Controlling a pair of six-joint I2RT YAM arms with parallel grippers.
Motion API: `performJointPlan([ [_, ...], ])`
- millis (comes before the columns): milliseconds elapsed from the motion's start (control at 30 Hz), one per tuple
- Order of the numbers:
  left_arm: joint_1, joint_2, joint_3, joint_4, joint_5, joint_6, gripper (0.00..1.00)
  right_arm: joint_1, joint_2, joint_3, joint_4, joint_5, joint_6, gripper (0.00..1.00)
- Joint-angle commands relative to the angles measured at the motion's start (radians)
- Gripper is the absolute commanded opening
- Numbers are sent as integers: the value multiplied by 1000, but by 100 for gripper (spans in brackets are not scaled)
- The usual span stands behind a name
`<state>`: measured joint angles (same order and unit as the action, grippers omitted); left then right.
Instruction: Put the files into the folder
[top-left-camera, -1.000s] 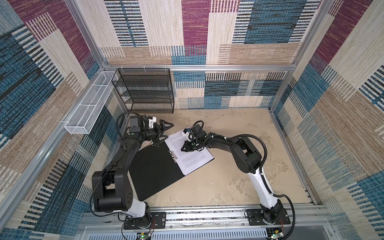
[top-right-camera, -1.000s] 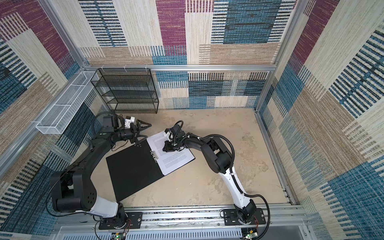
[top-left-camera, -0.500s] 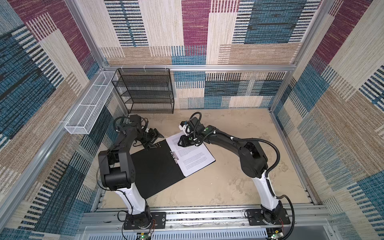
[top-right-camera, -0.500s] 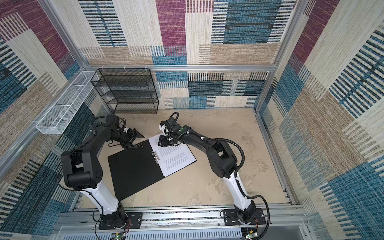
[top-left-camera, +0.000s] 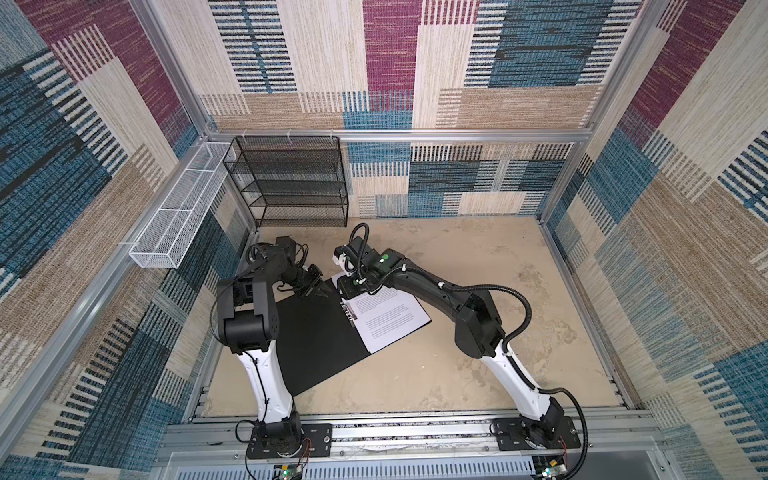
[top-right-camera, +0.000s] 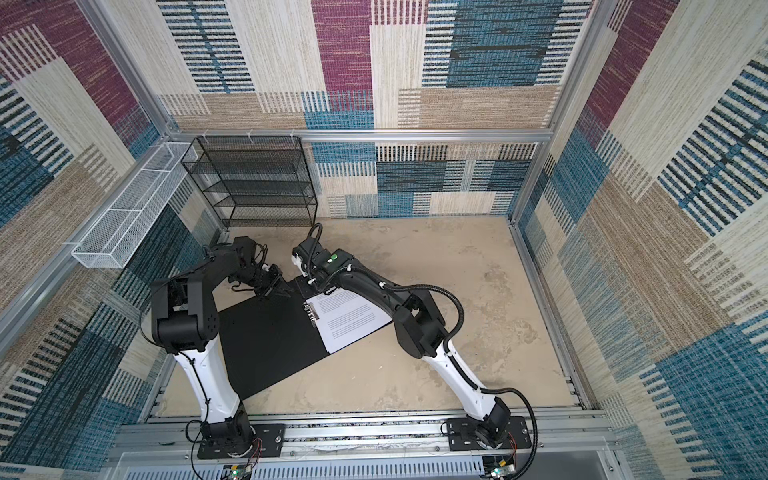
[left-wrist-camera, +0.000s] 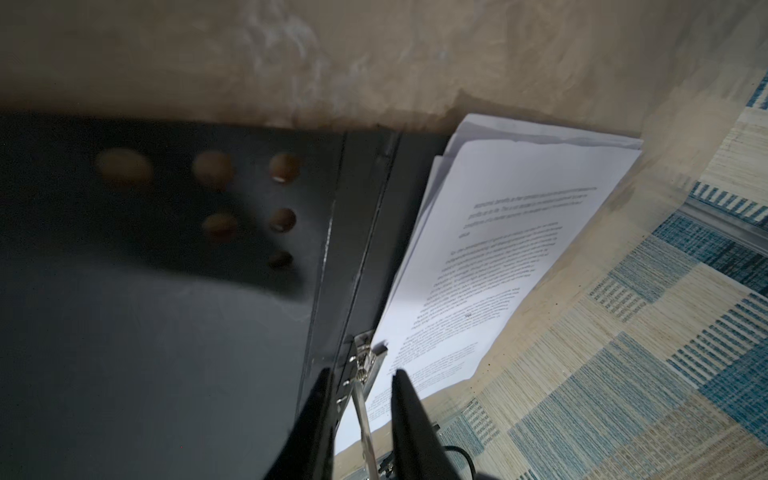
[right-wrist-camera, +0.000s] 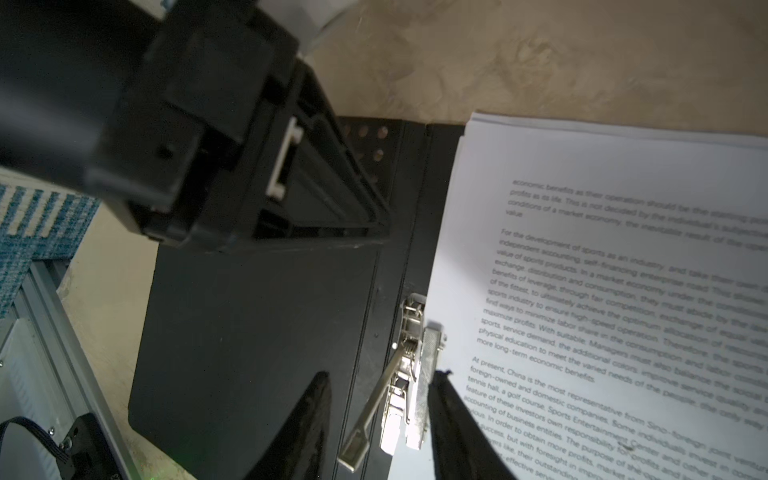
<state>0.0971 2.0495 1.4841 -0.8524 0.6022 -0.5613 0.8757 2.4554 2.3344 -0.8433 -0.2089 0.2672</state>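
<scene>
The flat folder (top-left-camera: 316, 340), black inside, lay open on the sandy worktop (top-left-camera: 478, 270), holding the stack of white printed paper files (top-left-camera: 390, 320) on its right half beside the metal clip bar (right-wrist-camera: 415, 353), whose lever stood lifted, probably to admit them. The right gripper (right-wrist-camera: 382, 374) had its jaws apart astride that clip. The left gripper (left-wrist-camera: 363, 370), its jaws narrowly apart and empty, hovered near the spine, perhaps to steady it.

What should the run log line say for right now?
folder open flat; files stacked on it beside clip; lever raised; right fingers open astride lever; left fingers apart over spine
</scene>
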Motion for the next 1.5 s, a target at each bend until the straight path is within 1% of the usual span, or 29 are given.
performJointPlan([
  [0,1,24,-14,-19,-13,35,22,13,7,28,-86,38,-30,41],
  [33,1,31,-21,-22,-14,34,21,21,7,37,-100,44,-34,41],
  [67,3,41,-21,-29,-58,31,19,28,6,42,-113,55,-36,41],
  [100,3,48,-21,-36,-70,29,17,34,3,39,-121,68,-37,41],
  [200,3,66,-21,-37,-50,33,12,41,-4,33,-131,77,-34,41],
  [233,3,64,-22,-34,-44,31,12,43,-7,27,-129,72,-32,41],
  [300,1,42,-20,-31,-32,30,13,42,-21,8,-115,57,-17,40],
  [333,1,27,-20,-23,12,30,14,42,-37,-15,-95,38,-11,40],
  [433,-7,-32,-29,3,57,15,18,32,-106,-111,-7,-32,27,40],
  [500,-20,-62,-57,49,113,-17,20,25,-152,-170,45,-62,48,40],
  [600,-51,-71,-82,88,137,-51,20,23,-173,-195,59,-89,53,39],
  [667,-71,-59,-91,99,143,-62,19,21,-176,-205,56,-93,57,37],
  [800,-89,-53,-112,82,78,-63,19,13,-206,-271,88,-119,71,37],
  [900,-89,-46,-120,84,95,-51,19,6,-224,-322,118,-133,85,37],
  [1000,-83,-59,-121,103,121,-49,21,0,-237,-361,142,-147,92,37],
  [1033,-80,-69,-116,98,115,-50,22,0,-237,-365,144,-146,93,37],
  [1133,-82,-92,-73,17,3,-23,25,-1,-243,-377,152,-152,96,37],
  [1167,-83,-90,-59,-9,-13,-17,25,-1,-246,-380,157,-154,95,37],
  [1200,-86,-82,-51,-29,-55,-11,24,-2,-247,-383,159,-156,96,37],
  [1300,-96,-64,-40,-61,-86,-1,21,-7,-245,-388,161,-156,102,37],
  [1367,-104,-64,-40,-64,-110,1,21,-10,-253,-400,171,-159,104,37],
  [1467,-120,-43,-27,-67,-102,2,20,-22,-264,-423,190,-182,112,38],
])
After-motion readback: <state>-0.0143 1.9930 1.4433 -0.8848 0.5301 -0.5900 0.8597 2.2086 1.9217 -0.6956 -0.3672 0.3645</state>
